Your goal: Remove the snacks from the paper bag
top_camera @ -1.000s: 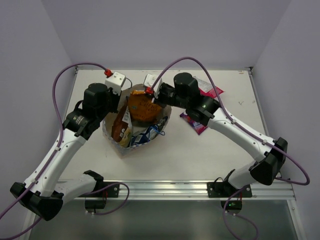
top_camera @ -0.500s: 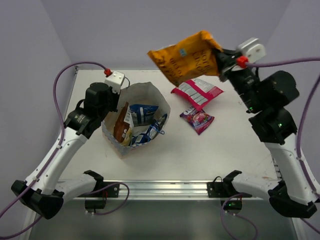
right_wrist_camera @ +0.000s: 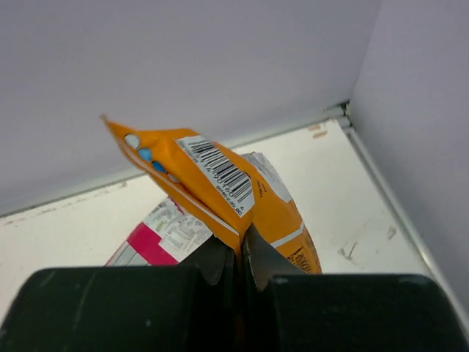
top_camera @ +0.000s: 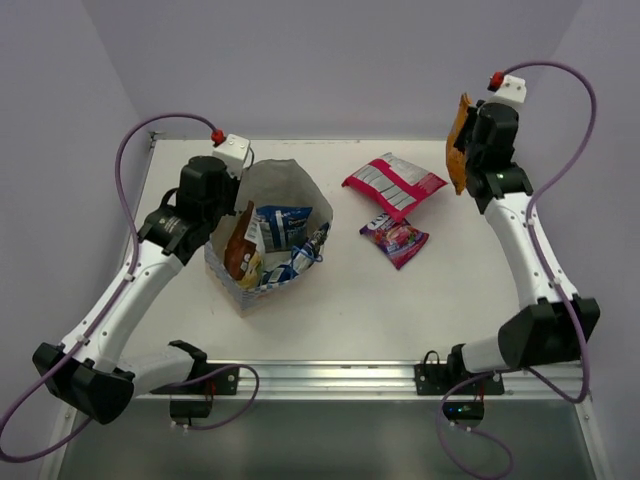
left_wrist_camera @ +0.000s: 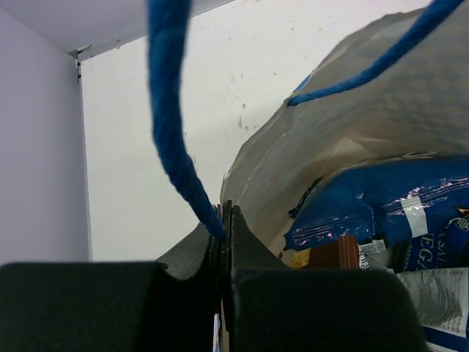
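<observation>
Right wrist: right end effector (right_wrist_camera: pixel 240 248) clamps glossy orange packet (right_wrist_camera: pixel 209 176); left wrist: left end effector (left_wrist_camera: pixel 223 224) pinches braided blue string (left_wrist_camera: pixel 170 110).

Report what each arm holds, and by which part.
Left fingers pinch the cream paper bag's blue string handle; right fingers pinch the glossy orange chip packet's edge.

On my white tabletop (top_camera: pixel 380 300) the cream paper carrier bag (top_camera: pixel 290 178) stands left, glossy packets (top_camera: pixel 283 225) inside. To its right, the pink-white striped packet (top_camera: pixel 393 185) lies behind the small magenta candy packet (top_camera: pixel 396 240). The orange-yellow chip packet (top_camera: pixel 458 145) hangs farthest right.
</observation>
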### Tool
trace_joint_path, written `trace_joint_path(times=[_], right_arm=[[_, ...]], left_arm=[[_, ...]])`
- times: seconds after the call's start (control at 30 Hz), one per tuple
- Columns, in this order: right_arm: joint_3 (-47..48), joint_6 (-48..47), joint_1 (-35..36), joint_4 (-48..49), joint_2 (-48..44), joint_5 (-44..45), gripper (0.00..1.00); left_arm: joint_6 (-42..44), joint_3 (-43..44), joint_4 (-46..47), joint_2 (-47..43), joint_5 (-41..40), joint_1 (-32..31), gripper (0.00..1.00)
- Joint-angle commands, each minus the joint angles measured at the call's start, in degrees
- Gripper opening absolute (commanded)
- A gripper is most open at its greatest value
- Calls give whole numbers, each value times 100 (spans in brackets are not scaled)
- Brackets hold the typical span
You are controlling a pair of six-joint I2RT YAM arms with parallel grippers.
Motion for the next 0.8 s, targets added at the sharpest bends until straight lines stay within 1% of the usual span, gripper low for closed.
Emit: trace_joint_path(times=[0.0,0.1,0.13,0.17,0.2,0.23,0.27,0.3,0.33,0.37,0.4,0.47,0.53,0.57,0.6,0.63,0.7,0.73,0.77], right_arm=[[15,1370,-301,646,407,213,0],[-99,2012,-556,1024,759,264,0],[-326,2196,-645,1087,787,195,0],[-476,2642,-698,1087,805,142,0],[-808,2899,-977,1087,813,11,0],[-1012,3336,-1093,1096,796,-17,0],[-1266,3541,-1294,1087,761,-69,0],[-1738,3743,-1418,1096,726,-200,0],[-1961,4050,-1558,1096,717,-567,0],[-2189,4174,-1794,1096,699,-727,2],[-2574,4280,-1901,1044,691,-868,12],[-2867,4439,-2173,703,551,-1133,24],[-3184,4387,-2236,421,175,-1081,46],[-3228,4334,-2245,71,15,-976,62],[-3211,4256,-2236,-89,-160,-975,62],[-3185,4055,-2228,-204,-345,-1010,73],[-3071,3825,-2105,-398,-968,-1194,83],[-3027,3537,-1878,-416,-1188,-1186,89],[-2983,3386,-1719,-407,-1625,-1134,92]], left_arm=[[-39,401,463,62,-273,146,0],[14,515,515,158,-291,269,0],[23,533,550,185,-282,321,0],[40,559,568,203,-273,322,0],[49,576,612,229,-264,330,0],[93,585,638,247,-247,330,0],[102,594,647,247,-203,339,0],[128,620,673,264,-168,331,0],[189,629,691,256,-142,339,0],[225,629,717,247,-37,339,0],[268,638,718,238,25,331,0],[374,647,726,203,209,330,0],[496,612,726,177,324,330,0],[541,612,709,142,420,339,0],[559,603,692,115,473,331,0],[594,586,674,97,517,330,0],[603,577,621,36,693,339,0],[594,568,604,-8,755,331,0],[585,550,586,-34,886,322,0]])
